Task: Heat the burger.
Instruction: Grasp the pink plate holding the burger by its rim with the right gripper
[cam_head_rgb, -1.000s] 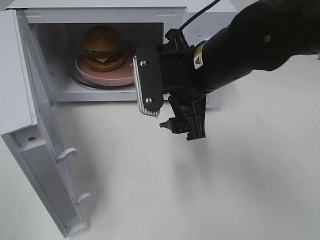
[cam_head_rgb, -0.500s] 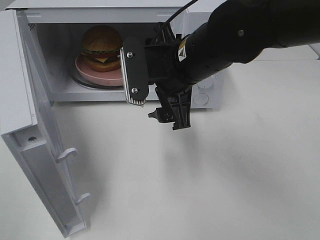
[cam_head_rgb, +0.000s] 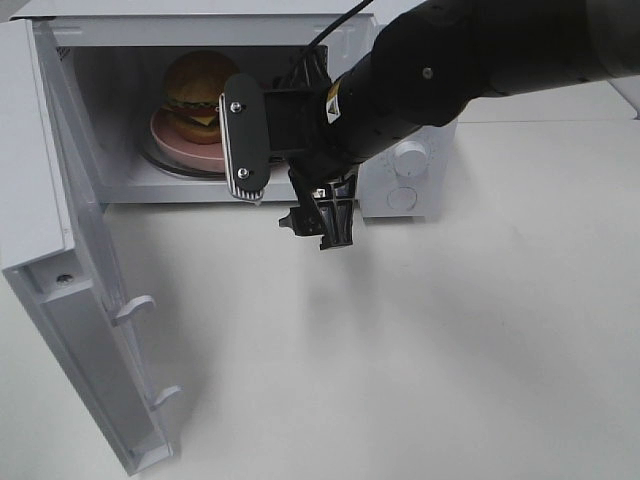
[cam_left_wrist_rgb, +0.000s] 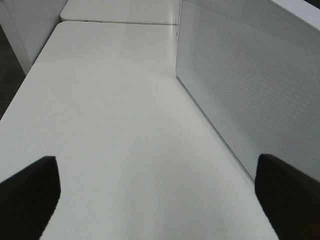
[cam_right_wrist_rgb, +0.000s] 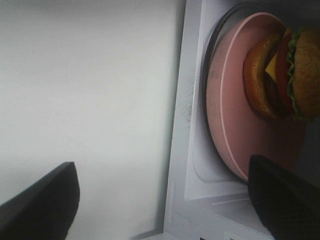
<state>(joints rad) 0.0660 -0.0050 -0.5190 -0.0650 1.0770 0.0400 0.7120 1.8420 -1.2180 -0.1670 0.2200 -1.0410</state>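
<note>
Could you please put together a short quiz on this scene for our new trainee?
1. True or false: the door of the microwave is shut.
2. Multiple choice: the burger sits on (A) a pink plate inside the microwave, (B) the bare table, (C) a metal tray on top of the microwave.
3. Fill the gap: the right gripper, in front of the microwave opening, holds nothing and is ____ (open or shut).

Key: 1 false, the door is swung wide open; 2 A; 3 open.
</note>
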